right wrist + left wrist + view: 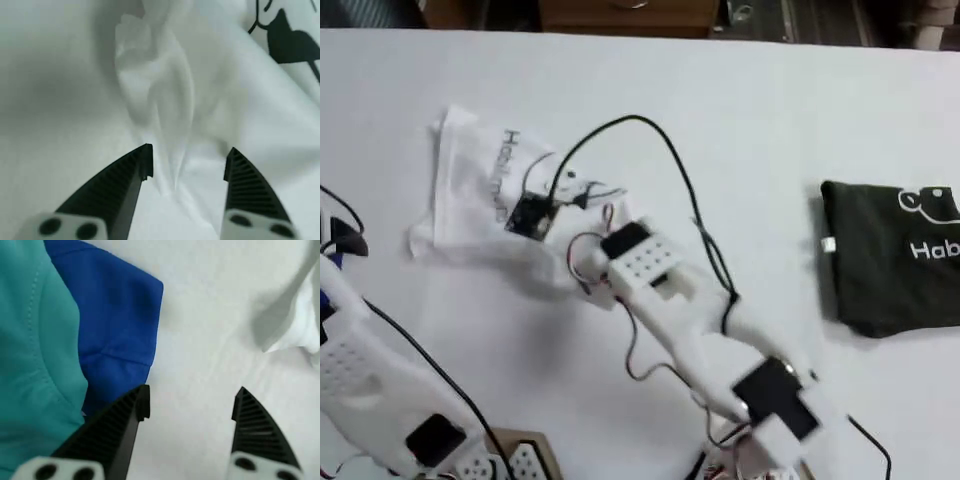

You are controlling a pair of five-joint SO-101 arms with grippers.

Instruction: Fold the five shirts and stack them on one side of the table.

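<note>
White shirt [470, 185] lies crumpled on the desk [770, 120], judged light, limp and slippery; right claw [189, 157] stands open astride a raised ridge of its cloth, the soundest pinch point, while left claw [192, 395] hangs open beside a blue shirt [115, 325].

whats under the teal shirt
A blue shirt sticks out from beneath the teal shirt, on the white table. Whatever else lies under the teal is covered.
</note>
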